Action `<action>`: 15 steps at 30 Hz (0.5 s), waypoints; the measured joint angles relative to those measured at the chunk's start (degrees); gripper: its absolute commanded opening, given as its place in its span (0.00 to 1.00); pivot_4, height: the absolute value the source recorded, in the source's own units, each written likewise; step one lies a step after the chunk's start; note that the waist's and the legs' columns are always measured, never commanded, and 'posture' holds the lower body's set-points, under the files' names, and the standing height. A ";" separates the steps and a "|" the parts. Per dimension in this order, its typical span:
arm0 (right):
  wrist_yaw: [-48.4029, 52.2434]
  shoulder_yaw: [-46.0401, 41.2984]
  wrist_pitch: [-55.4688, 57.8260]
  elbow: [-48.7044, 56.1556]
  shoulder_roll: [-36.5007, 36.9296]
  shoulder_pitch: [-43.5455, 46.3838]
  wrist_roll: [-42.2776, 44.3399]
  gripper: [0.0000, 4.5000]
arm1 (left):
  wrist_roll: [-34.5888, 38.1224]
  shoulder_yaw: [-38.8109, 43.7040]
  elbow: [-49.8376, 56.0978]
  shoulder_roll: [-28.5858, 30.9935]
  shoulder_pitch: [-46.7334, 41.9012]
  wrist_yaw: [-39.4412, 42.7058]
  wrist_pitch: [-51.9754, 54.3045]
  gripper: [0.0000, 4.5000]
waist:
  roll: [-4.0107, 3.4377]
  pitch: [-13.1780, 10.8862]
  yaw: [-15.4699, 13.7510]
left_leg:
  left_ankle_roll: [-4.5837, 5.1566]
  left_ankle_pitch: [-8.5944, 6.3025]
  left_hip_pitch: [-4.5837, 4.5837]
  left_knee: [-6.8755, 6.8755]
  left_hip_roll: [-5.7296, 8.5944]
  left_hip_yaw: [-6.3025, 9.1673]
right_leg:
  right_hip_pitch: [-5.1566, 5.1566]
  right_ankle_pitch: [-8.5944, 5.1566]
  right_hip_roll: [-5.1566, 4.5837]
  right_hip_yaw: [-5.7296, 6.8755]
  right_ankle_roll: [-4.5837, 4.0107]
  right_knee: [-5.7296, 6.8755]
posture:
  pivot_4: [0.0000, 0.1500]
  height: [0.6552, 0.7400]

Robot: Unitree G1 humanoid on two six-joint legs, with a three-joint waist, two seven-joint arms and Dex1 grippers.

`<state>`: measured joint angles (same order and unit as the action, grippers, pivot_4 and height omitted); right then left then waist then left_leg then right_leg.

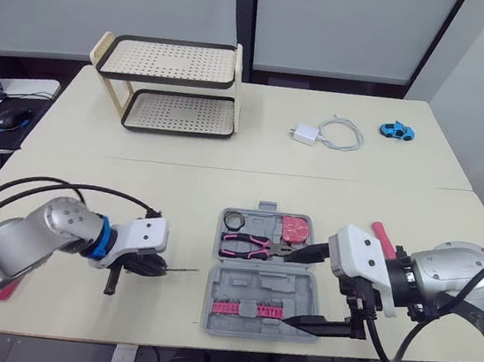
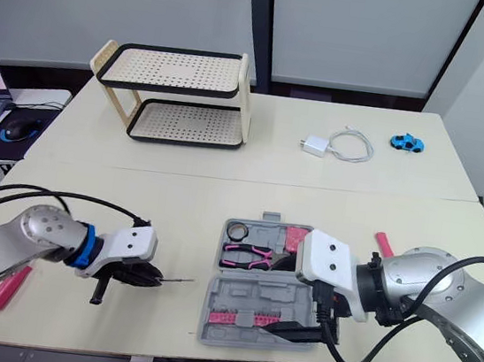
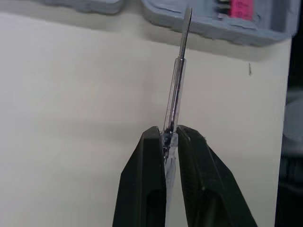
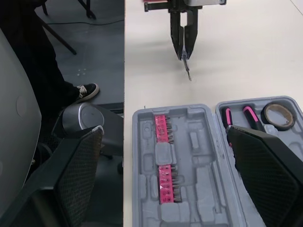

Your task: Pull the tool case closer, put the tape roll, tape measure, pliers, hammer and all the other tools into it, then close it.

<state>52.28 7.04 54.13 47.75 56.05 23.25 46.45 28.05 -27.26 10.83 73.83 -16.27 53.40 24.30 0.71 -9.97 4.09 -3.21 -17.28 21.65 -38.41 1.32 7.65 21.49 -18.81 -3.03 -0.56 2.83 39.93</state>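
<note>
Your left gripper [image 3: 164, 138] fingers clench the slim screwdriver [image 3: 178, 80] beside the tool case [image 1: 263, 302]; it may twist loose. Right gripper [image 1: 292, 290] fingers stand spread.

Grey tool case [image 1: 258, 295] on the beige table [image 1: 179, 182], with pink bit strips [image 1: 247, 309] in its near half. The pliers [image 1: 247, 246] flash pink-and-black handles. The tape measure [image 1: 294, 230] is pinkish red and the tape roll [image 4: 279, 116] brownish. The left gripper [image 3: 166, 133] is black, its screwdriver [image 3: 179, 71] silvery with a clear stretch. The rack [image 1: 170, 82] is cream, black-rimmed, with dotted shelves. Blue toy car [image 1: 397, 129], white charger [image 1: 305, 135].
</note>
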 measured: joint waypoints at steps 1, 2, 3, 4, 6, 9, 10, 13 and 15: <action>-0.02 -0.01 0.00 0.04 0.02 -0.01 -0.04 1.00 | 0.95 2.99 0.99 -1.38 1.99 -2.60 2.63 0.02 | 0.00 0.00 -0.17 | 0.00 0.00 -0.01 0.00 0.00 -0.01 | 0.00 0.00 -0.01 -0.02 0.00 0.00 | 1.00 1.00; -0.05 0.08 -0.02 0.08 0.02 0.11 -0.14 1.00 | 1.78 6.17 2.13 -3.22 4.34 -5.44 5.20 0.02 | 0.00 0.00 -0.34 | 0.00 0.00 -0.01 -0.01 -0.01 -0.04 | 0.00 0.00 -0.01 -0.05 0.00 -0.01 | 1.00 1.00; -0.07 0.24 -0.02 0.04 0.00 0.27 -0.22 1.00 | 2.64 8.39 3.01 -4.47 6.13 -7.56 7.18 0.02 | 0.00 0.00 -0.49 | 0.00 0.00 -0.01 -0.02 -0.02 -0.04 | 0.00 0.00 -0.02 -0.07 0.00 0.00 | 1.00 1.00; -0.08 0.47 -0.04 0.02 -0.01 0.50 -0.27 1.00 | 3.67 11.52 4.20 -6.18 9.00 -10.15 9.92 0.02 | 0.00 0.00 -0.58 | 0.00 0.00 -0.01 -0.01 -0.03 -0.07 | 0.02 0.00 -0.02 -0.12 0.00 -0.02 | 1.00 1.00; -0.06 0.91 -0.05 -0.17 -0.07 0.81 -0.45 1.00 | 4.79 15.37 5.69 -8.33 13.02 -13.59 13.83 0.02 | 0.00 0.00 -0.82 | 0.00 0.00 0.00 0.00 -0.03 -0.09 | 0.04 0.00 -0.04 -0.16 0.00 -0.03 | 1.00 1.00; 0.06 1.10 -0.11 -0.37 -0.07 1.04 -0.83 1.00 | 6.30 21.19 8.15 -11.59 16.98 -18.87 20.88 0.02 | 0.00 0.00 -1.21 | 0.00 0.00 0.01 -0.01 -0.05 -0.08 | 0.04 0.00 -0.08 -0.18 0.00 -0.04 | 1.00 1.00; 0.13 1.15 -0.22 -0.45 -0.07 1.11 -1.08 1.00 | 7.27 23.71 9.05 -13.37 17.67 -21.03 23.87 0.02 | 0.00 0.00 -1.35 | 0.00 0.00 0.00 -0.02 -0.05 -0.09 | 0.02 0.00 -0.11 -0.18 0.00 -0.04 | 1.00 1.00; 0.16 1.48 -0.39 -0.82 -0.08 1.28 -2.06 1.00 | 9.77 29.83 12.04 -19.35 17.84 -27.40 31.94 0.02 | 0.05 0.03 -2.23 | 0.00 0.00 0.00 -0.06 -0.04 -0.10 | 0.00 0.00 -0.14 -0.20 0.00 -0.06 | 1.00 1.00; 0.21 1.76 -0.40 -0.88 -0.14 1.55 -2.44 1.00 | 10.13 31.87 13.59 -21.58 17.83 -29.96 35.70 0.02 | 0.05 0.03 -2.37 | 0.00 0.00 0.00 -0.06 -0.04 -0.10 | -0.01 0.00 -0.16 -0.23 0.00 -0.07 | 1.00 1.00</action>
<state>52.50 8.81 53.73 46.87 55.91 24.79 44.01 38.18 4.61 24.42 52.25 1.56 23.44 60.00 0.76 -9.94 1.72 -3.22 -17.28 21.66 -38.47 1.28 7.55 21.48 -18.80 -3.19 -0.79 2.82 39.85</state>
